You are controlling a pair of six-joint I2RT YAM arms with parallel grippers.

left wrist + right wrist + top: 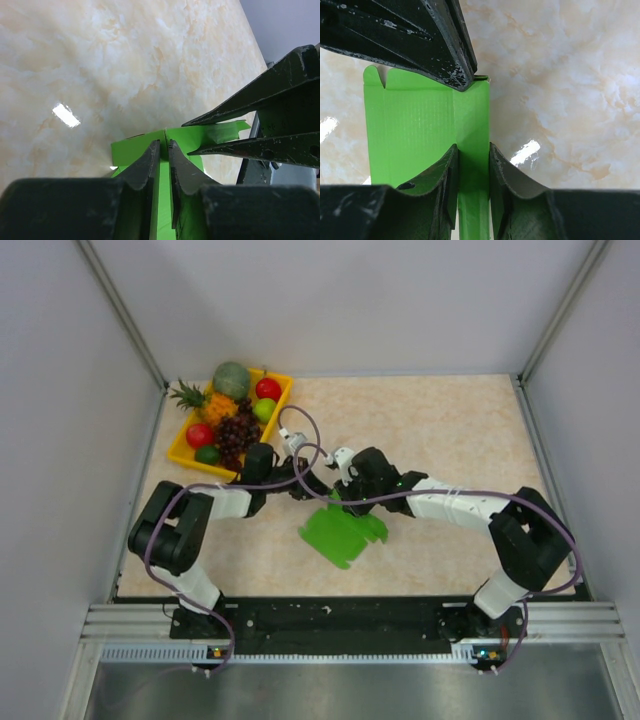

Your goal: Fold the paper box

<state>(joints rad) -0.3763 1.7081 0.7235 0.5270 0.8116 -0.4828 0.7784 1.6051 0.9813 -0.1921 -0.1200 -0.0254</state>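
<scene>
From above, the left gripper point(300, 487) and the right gripper point(345, 498) met tip to tip over the middle of the table point(450, 420). The paper box point(343, 532) hung from just beneath them and spread toward the arm bases as a bright green notched sheet. Its far edge was raised to the fingers; from this height the pinch itself was probably hidden by the wrists. A yellow tray point(180, 445) of fruit point(237, 428) sat well beyond the left gripper, to its outer side.

In the left wrist view, the left gripper point(164, 144) was clenched on the paper box point(135, 150), its two fingers nearly meeting with a folded green edge caught between them. Just ahead and to one side, the right gripper point(189, 136) nipped a green flap between its tips.

In the right wrist view, the right gripper point(472, 147) grasped the paper box point(415, 125), a narrow folded strip running up between its fingers. The wider panel lay to one side. The left gripper point(462, 80) touched the sheet's top edge directly ahead.
</scene>
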